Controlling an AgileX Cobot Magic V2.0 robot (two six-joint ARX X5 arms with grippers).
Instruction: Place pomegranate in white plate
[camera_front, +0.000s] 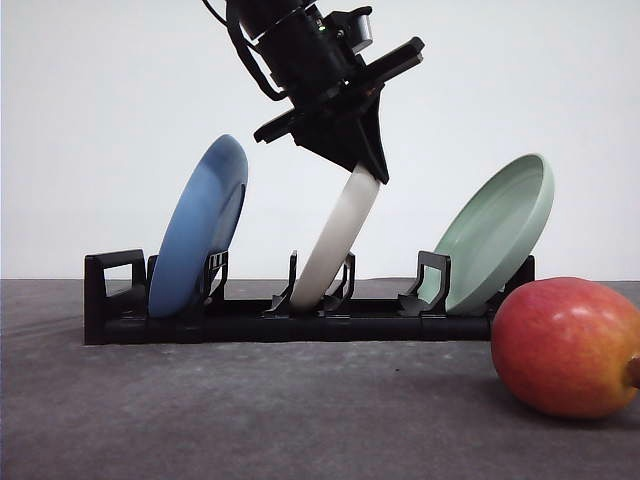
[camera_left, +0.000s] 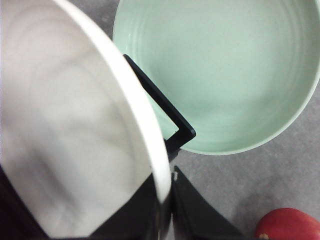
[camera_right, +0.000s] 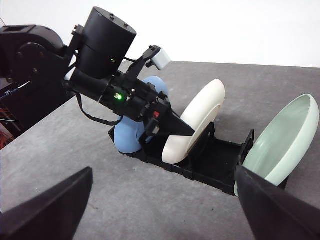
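The left pincer (camera_front: 368, 172) is clenched on the upper rim of the white plate (camera_front: 337, 240), one finger on each face of the rim — the grip is seen close up in the left wrist view, where the rim (camera_left: 150, 130) is pinched between the dark fingers (camera_left: 195, 215). The plate is held tilted, its lower edge still seated in the middle slot of the black rack (camera_front: 300, 315) directly below the pincer. On the rack, the blue plate (camera_front: 200, 225) is stood to one side of the pincer and the pale green plate (camera_front: 497, 232) to the other. The pomegranate (camera_front: 568, 346) is found on the table (camera_front: 250, 410), well apart from the left pincer, beyond the green plate and nearer the camera. The right pincer (camera_right: 165, 205) is spread wide — nothing is held between its fingers (camera_right: 50, 207).
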